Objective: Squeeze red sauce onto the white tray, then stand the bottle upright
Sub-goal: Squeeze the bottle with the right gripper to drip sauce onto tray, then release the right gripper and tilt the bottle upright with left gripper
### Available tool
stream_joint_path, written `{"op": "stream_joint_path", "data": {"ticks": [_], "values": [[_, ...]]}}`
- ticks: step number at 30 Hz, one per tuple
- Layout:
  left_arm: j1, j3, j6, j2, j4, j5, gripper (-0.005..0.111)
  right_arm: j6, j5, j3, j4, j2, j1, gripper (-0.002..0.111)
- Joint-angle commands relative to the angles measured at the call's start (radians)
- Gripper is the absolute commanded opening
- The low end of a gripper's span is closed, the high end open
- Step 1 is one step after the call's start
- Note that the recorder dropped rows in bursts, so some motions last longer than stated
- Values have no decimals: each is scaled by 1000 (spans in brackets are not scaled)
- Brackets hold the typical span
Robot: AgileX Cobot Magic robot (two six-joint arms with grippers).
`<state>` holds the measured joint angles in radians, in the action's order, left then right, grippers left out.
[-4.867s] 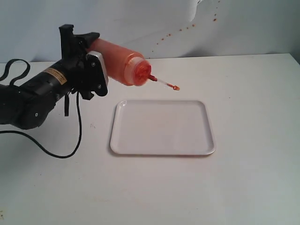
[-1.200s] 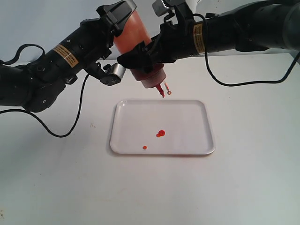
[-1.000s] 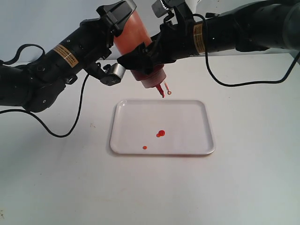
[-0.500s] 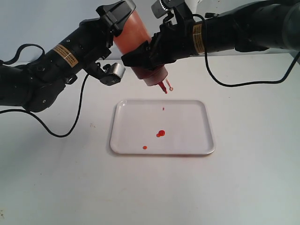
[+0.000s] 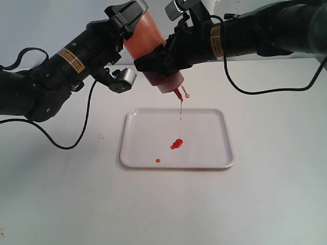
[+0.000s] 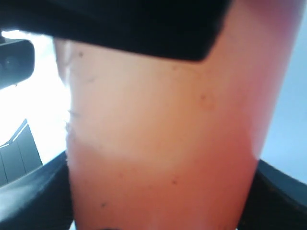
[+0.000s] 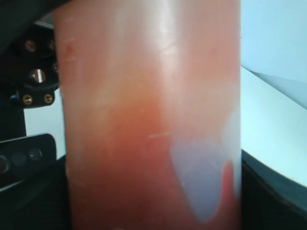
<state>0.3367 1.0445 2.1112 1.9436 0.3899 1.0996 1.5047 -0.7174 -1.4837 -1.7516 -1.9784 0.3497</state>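
Half a second ago a single drop hung in mid-air over the white tray (image 5: 204, 130); now a thin thread of red sauce (image 5: 177, 143) runs unbroken from the nozzle (image 5: 178, 93) down to the blob near the tray's middle, and that blob has grown an extra lobe on its 1 o'clock side. The smaller dot (image 5: 158, 161), toward 7 o'clock of the blob, is unchanged, and the bottle (image 5: 144, 35) and both arms have hardly shifted. In the exterior view the bottle is held in the air above the tray's far edge, inverted and tilted, with its long axis running from the base at 11 o'clock to the nozzle at 5 o'clock. The small tethered cap (image 5: 187, 95) dangles just beside the tip. The left end effector (image 5: 130, 23) is clamped on the base end, and the right end effector (image 5: 158, 58) is pinched around the lower body near the shoulder. Both wrist views are filled by the orange-red body between dark fingers. The tray lies flat on the white worktop (image 5: 276, 153). Each arm carries a yellow label (image 5: 68, 59) whose writing is too small to read.
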Motion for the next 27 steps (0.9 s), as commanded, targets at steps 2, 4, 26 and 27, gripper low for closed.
{"op": "stream_joint_path", "data": {"ticks": [2, 4, 26, 27], "values": [[5, 8, -21, -7, -17, 47, 0, -9, -14, -7, 7, 8, 0, 5], [5, 8, -21, -7, -25, 47, 0, -9, -15, -7, 7, 8, 0, 20], [5, -104, -350, 22, -463, 46, 0, -10, -47, -7, 7, 125, -41, 105], [5, -118, -383, 22, -464, 46, 0, -7, -59, -7, 7, 141, -51, 105]]}}
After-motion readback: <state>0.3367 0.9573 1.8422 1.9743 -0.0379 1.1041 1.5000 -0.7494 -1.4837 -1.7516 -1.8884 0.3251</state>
